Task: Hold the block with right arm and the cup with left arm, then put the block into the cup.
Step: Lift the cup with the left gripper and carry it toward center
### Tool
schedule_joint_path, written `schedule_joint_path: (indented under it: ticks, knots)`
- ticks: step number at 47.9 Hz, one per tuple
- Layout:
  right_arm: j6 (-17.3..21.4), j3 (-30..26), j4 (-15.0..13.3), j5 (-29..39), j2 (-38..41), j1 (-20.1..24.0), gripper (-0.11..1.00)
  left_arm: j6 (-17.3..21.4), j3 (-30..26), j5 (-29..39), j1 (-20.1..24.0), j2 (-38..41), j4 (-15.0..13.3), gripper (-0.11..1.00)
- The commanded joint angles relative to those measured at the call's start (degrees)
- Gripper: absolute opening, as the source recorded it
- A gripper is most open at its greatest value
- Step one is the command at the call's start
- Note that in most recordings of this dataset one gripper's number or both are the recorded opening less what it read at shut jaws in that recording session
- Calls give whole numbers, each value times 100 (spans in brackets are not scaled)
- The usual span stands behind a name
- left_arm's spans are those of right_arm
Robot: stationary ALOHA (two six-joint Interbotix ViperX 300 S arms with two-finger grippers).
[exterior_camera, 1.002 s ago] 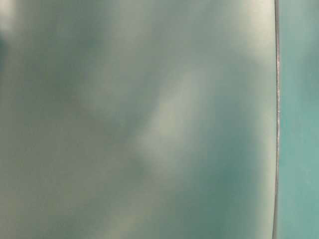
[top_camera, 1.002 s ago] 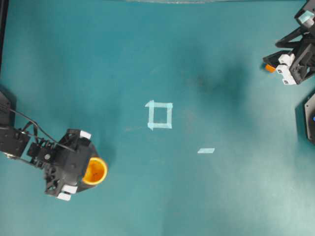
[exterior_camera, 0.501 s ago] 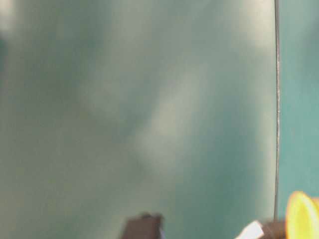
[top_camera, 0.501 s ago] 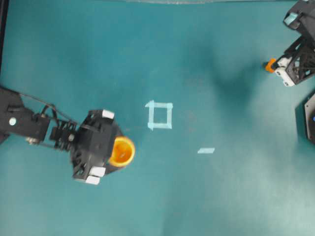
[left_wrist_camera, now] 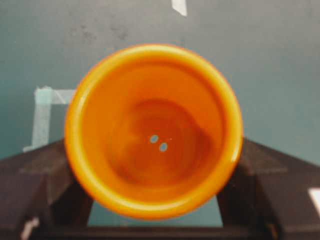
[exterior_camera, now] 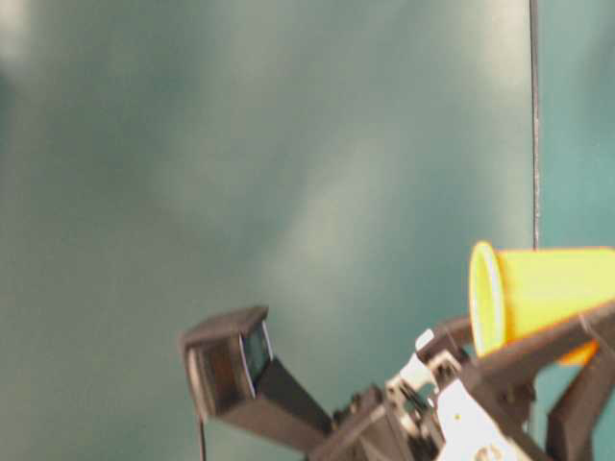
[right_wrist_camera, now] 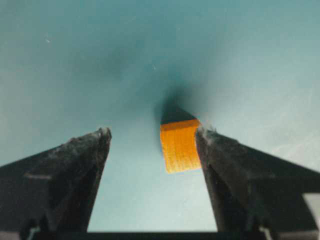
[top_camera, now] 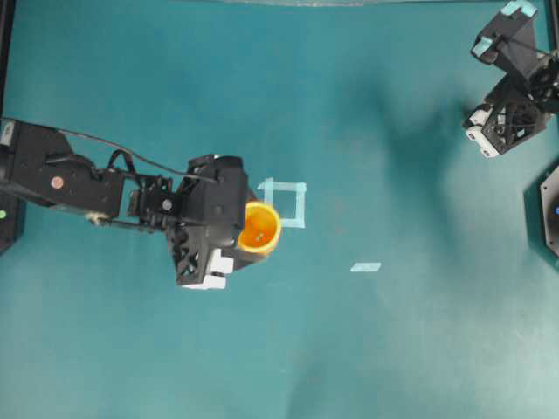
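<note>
Left end effector (top_camera: 243, 236): clamped on the cup (top_camera: 259, 228). In the left wrist view both dark fingers (left_wrist_camera: 45, 170) bear against the cup's sides, one on each flank, and the cup fills the space between them. Its mouth faces the wrist camera; the darker orange inside and two small pale spots at the bottom are visible. In the table-level view the cup (exterior_camera: 538, 293) lies on its side in the grip, mouth turned to the left of that view, clear of the counter (top_camera: 349, 349). From overhead, the cup sits at the end effector's tip, overlapping the near edge of a pale tape square (top_camera: 284, 203). A short tape strip (top_camera: 366, 267) lies further out beyond the tip, well apart.

Right end effector (right_wrist_camera: 152, 135): fingers apart. The block (right_wrist_camera: 180, 146) sits between them, touching the finger at that view's right; a clear gap separates it from the other finger. The block is tilted, with a dark shadow just beyond it. It rests on the counter. The block cannot be made out overhead.
</note>
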Motion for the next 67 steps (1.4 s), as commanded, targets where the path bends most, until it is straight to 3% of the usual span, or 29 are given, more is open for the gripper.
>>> schedule_joint_path:
  ticks: [1, 8, 14, 43, 67]
  knots:
    - [0, -9, -167, -79, 9, -35, 67, 0, -237, 79, 79, -35, 18, 64]
    - [9, 26, -404, -88, 9, -211, 67, 9, -475, 299, 105, 70, 18, 64]
    - [9, 26, -448, -132, 9, -404, 67, 9, -598, 422, 105, 114, 18, 64]
    - [18, 536, -272, -1063, 44, -466, 66, -35, -694, 668, 105, 88, 18, 64]
    - [26, 387, -185, -1564, 765, -475, 64, -35, -721, 694, 105, 62, 18, 64]
